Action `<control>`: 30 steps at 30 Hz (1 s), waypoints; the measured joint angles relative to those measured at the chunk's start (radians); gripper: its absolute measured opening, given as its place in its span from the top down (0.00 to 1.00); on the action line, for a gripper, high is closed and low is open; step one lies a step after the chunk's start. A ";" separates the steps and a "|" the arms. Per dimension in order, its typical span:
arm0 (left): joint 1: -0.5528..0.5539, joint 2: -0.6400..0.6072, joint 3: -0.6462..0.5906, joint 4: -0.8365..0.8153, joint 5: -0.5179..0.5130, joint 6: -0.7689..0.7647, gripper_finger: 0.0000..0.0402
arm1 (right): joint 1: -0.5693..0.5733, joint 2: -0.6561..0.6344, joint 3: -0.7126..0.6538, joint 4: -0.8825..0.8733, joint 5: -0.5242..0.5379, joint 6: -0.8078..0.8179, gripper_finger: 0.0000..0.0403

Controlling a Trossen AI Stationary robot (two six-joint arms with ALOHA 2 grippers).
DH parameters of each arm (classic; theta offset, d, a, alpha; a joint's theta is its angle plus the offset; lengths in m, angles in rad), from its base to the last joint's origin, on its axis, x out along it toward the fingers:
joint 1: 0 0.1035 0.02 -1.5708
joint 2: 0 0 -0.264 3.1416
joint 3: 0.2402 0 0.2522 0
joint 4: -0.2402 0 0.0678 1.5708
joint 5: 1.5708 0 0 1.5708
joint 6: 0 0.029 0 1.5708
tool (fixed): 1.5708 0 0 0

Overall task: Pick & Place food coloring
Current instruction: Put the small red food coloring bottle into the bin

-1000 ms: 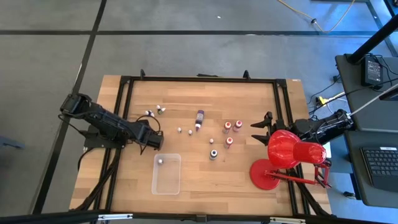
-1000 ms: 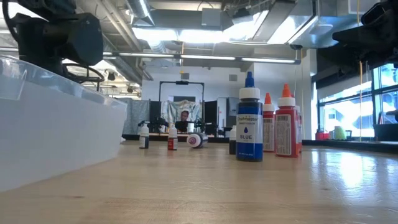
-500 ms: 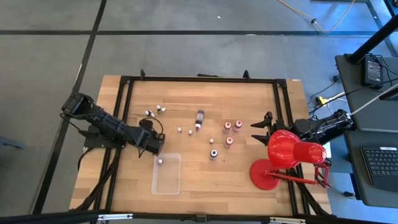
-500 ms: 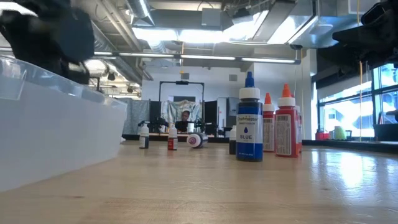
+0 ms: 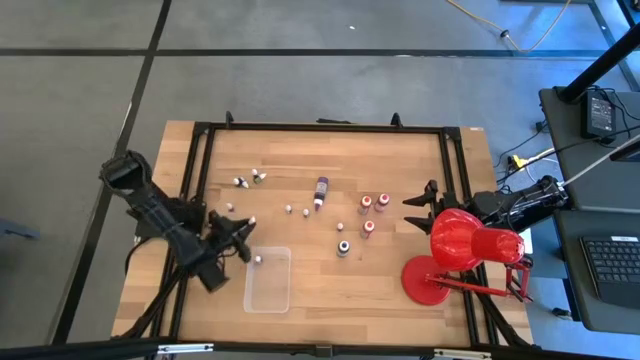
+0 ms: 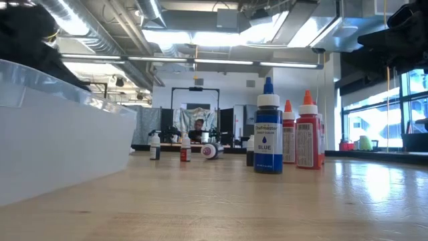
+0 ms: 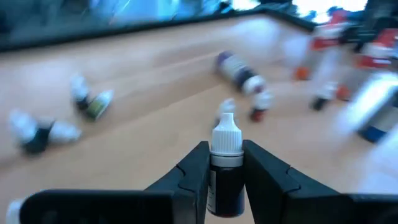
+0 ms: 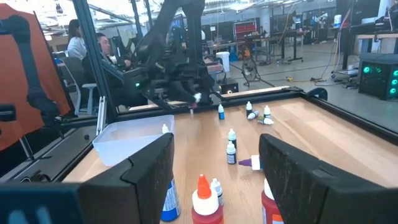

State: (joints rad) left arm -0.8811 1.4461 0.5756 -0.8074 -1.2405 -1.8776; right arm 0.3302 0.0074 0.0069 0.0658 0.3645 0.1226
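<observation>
White cap up, 1 small dark food coloring bottle (image 7: 225, 165) sits pinched between the narrowed fingers of my left gripper (image 5: 243, 246), body clamped and cap clear above them, so it stays upright while carried. Seen from above, the gripper hovers just beside the far left corner of the clear tray (image 5: 268, 291); I judge the grip is held for a drop into it. 1 white-capped bottle (image 5: 258, 260) already lies in the tray at that end.

Remaining bottles are spread over the wooden table (image 5: 400, 170): a pair (image 5: 248, 180) toward the far left, a longer purple one (image 5: 320, 191) lying flat mid-table, 3 red-capped ones (image 5: 372, 210) to the right, well apart from the tray.

My right gripper (image 5: 420, 211) waits at the right edge beside the red lamp (image 5: 462, 250), jaws standing wide, holding nothing.
</observation>
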 joint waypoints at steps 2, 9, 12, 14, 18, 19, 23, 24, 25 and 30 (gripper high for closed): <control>-0.052 0.021 -0.001 0.000 -0.064 0.049 0.80 | 0.000 0.000 0.000 0.000 0.000 0.000 0.41; -0.150 0.145 -0.070 0.056 -0.203 -0.031 0.81 | 0.000 0.000 0.000 0.000 0.000 0.004 0.41; -0.179 0.207 -0.125 0.088 -0.259 -0.167 0.81 | 0.000 0.000 0.000 0.000 0.000 0.024 0.41; -0.195 0.240 -0.149 0.093 -0.289 -0.259 0.81 | 0.000 0.000 0.000 0.000 0.000 0.041 0.41; -0.215 0.289 -0.171 0.097 -0.285 -0.354 0.81 | 0.000 0.000 0.000 0.000 0.000 0.056 0.41; -0.219 0.295 -0.175 0.097 -0.285 -0.369 0.81 | 0.000 0.000 0.000 0.000 0.000 0.055 0.41; -0.220 0.314 -0.179 0.105 -0.254 -0.405 0.80 | 0.000 0.000 0.000 0.001 0.009 0.051 0.41; -0.220 0.317 -0.179 0.110 -0.247 -0.406 0.79 | 0.000 0.000 0.000 0.001 0.009 0.045 0.41; -0.220 0.319 -0.179 0.114 -0.243 -0.406 0.79 | 0.000 0.000 0.000 0.001 0.009 0.034 0.41; -0.219 0.320 -0.179 0.117 -0.181 -0.400 0.80 | 0.000 0.000 0.000 0.001 0.009 0.023 0.41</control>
State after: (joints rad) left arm -1.1000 1.7660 0.3965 -0.6899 -1.4215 -2.2772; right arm 0.3302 0.0074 0.0067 0.0666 0.3733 0.1454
